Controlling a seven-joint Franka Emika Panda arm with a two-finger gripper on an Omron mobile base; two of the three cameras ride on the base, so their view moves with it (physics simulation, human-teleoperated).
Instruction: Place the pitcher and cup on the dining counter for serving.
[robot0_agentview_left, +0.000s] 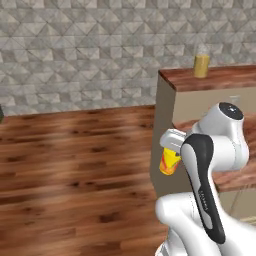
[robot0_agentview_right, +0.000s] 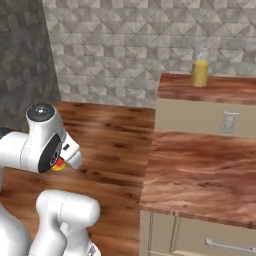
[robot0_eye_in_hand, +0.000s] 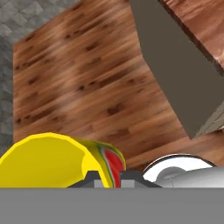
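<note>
While the pitcher (robot0_agentview_left: 201, 66) stands on the dining counter (robot0_agentview_left: 220, 79), the end effector (robot0_eye_in_hand: 113, 178) grips the cup (robot0_eye_in_hand: 57, 159).

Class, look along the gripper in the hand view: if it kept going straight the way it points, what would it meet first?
Probably the wooden floor. The gripper, shut on the cup, points down at bare planks, with the counter's beige wall off to one side. Depth is unclear.

No words I can read, no labels, brands, numbers or signs on anything around me, faint specks on my arm (robot0_agentview_left: 206, 197) too small to tell
</note>
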